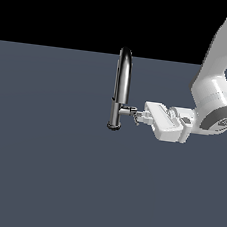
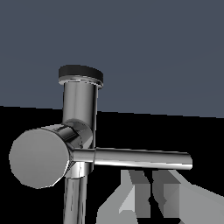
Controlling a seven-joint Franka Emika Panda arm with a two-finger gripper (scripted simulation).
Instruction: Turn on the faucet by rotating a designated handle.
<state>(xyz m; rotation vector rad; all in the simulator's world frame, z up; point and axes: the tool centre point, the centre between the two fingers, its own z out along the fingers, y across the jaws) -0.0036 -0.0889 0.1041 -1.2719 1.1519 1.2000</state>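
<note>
We see a chrome faucet (image 1: 120,93) standing upright near the middle of the dark bench (image 1: 42,177), its tall spout arching over at the top and its base resting on the surface. A short side barrel juts from the lower body toward the exterior view's right, and from it a thin lever, the handle (image 2: 140,158), extends outward. The arm reaches in from the exterior view's right with its wrist laid nearly horizontal, so that the hand (image 1: 138,117) meets the barrel's end at the handle's own height; we judge this level approach suits pushing the lever about the barrel's axis rather than lifting it. In the wrist view the two fingers (image 2: 139,192) sit just beside the lever, close together with only a narrow gap, and nothing lies between them; whether they touch the lever we cannot tell. No water is rendered, and no mark shows which lever angle counts as on, so the pictures leave open whether the handle stands at its closed or its opened position.
</note>
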